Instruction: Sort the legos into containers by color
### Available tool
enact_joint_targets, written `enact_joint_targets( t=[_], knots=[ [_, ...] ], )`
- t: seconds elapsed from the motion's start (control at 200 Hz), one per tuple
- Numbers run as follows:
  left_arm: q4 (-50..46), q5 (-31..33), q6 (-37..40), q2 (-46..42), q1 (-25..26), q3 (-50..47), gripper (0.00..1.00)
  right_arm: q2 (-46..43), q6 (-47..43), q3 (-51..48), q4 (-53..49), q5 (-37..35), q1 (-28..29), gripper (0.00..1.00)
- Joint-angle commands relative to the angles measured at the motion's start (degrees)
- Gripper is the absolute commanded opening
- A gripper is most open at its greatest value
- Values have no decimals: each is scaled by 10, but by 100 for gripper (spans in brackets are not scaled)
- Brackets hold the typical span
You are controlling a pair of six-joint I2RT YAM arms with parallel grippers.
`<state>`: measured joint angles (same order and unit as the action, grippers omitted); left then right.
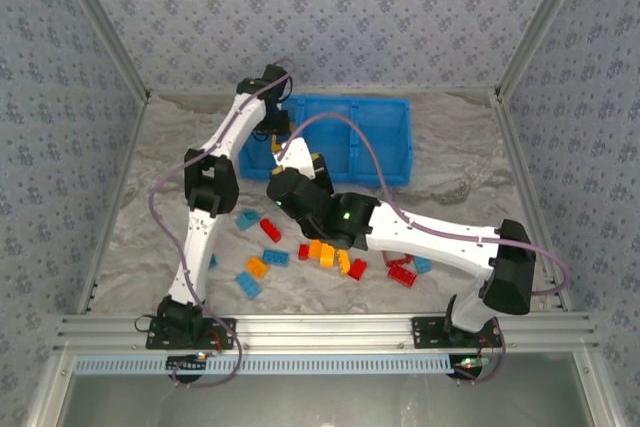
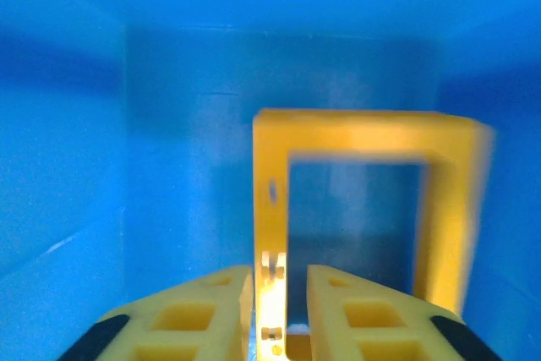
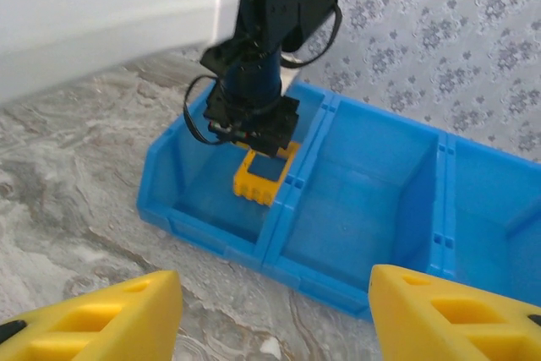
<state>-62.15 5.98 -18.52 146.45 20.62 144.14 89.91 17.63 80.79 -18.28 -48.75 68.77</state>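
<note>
The blue three-compartment bin [image 1: 390, 112] stands at the back of the table. My left gripper [image 1: 272, 133] hangs inside its left compartment [image 2: 186, 166]. One bar of a yellow hollow frame lego [image 2: 363, 134] stands between the fingers. The jaws are slightly parted, with a gap on the right side of the bar. In the right wrist view the frame [image 3: 258, 179] hangs under the left gripper [image 3: 256, 143] over the left compartment [image 3: 211, 238]. My right gripper [image 3: 275, 281] is open and empty, hovering in front of the bin [image 1: 300, 160]. Red [image 1: 270, 229], blue [image 1: 247, 219] and orange [image 1: 320, 250] legos lie loose.
More loose legos lie under the right forearm, red ones [image 1: 400, 269] and a blue one [image 1: 422, 264] among them. The two arms cross close together near the bin's left front corner. Patterned walls enclose the table on three sides.
</note>
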Motion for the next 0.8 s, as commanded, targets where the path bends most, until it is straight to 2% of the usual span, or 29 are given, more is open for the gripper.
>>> enact_joint_targets(
  t=[0.0,0.285,0.465,0.585,0.795],
  knots=[
    [12,-8,-6,-36,1,-16,30,-33,37,-19,-34,-30,3,63],
    [12,2,-18,-142,9,-33,32,-116,96,-71,-135,-46,-9,62],
    [46,-7,-15,-266,31,-82,33,-186,244,-116,-316,-40,-42,64],
    [96,-29,-11,-379,52,-173,34,-230,326,-159,-402,24,-93,62],
    [191,-64,6,-598,136,-414,48,-281,315,-248,-401,179,-193,53]
  ],
)
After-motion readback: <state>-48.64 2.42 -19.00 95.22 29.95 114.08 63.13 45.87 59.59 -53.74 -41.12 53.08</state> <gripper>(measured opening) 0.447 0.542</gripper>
